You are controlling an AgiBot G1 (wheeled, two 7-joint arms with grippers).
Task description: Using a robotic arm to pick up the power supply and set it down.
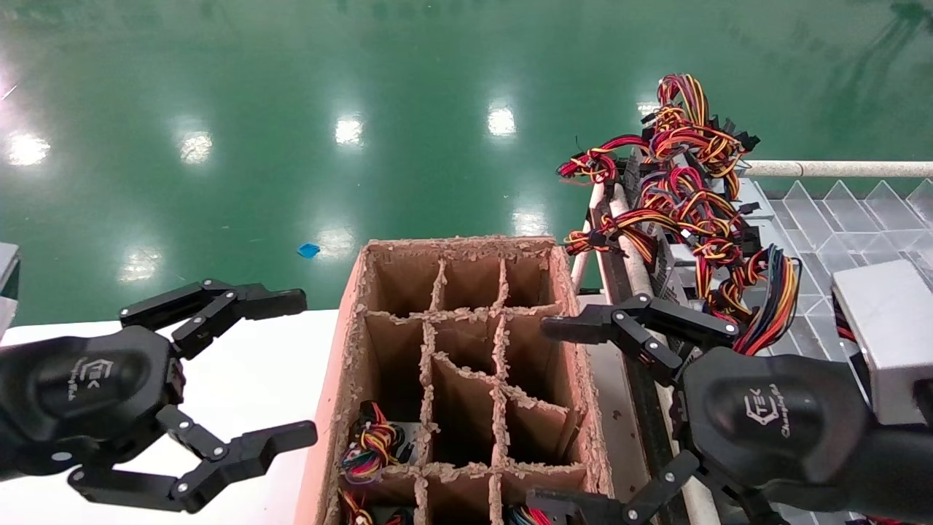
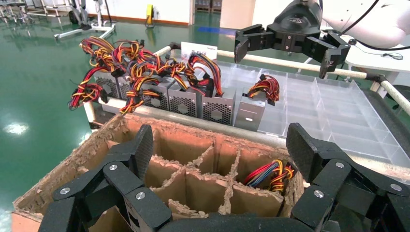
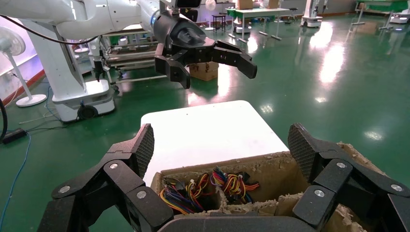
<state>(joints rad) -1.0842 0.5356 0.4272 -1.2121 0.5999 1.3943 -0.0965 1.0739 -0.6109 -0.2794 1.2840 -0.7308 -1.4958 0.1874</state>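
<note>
While the green floor (image 1: pixel 291 87) is spreading out shiny behind everything, a white surface (image 1: pixel 255 379) is sitting at the robot's left and a rack of clear plastic trays (image 1: pixel 838 211) is lying at its right, bounded by a pale rail (image 1: pixel 838 169). Between them a worn cardboard box (image 1: pixel 350 328) with crumbling dividers is standing upright; most of its compartments are showing bare cardboard, while the near ones are holding coloured wire bundles (image 1: pixel 368 441). Along the near edge of the tray rack, a row of grey power supplies (image 2: pixel 193 99) is standing side by side just beyond the box, their red, yellow and black wires (image 1: pixel 678 182) tangling over the top. The pale block just beside the right arm's wrist is part of the robot's arm. The right hand (image 1: pixel 554 415) is hovering over the right wall of the box, near the row of supplies, its fingers spread wide and gripping nothing. The left hand (image 1: pixel 291 372) is hanging over the white surface, just beside the box's left wall, likewise spread wide and gripping nothing. A small blue scrap (image 1: pixel 308 250) is lying on the floor beyond the box.
</note>
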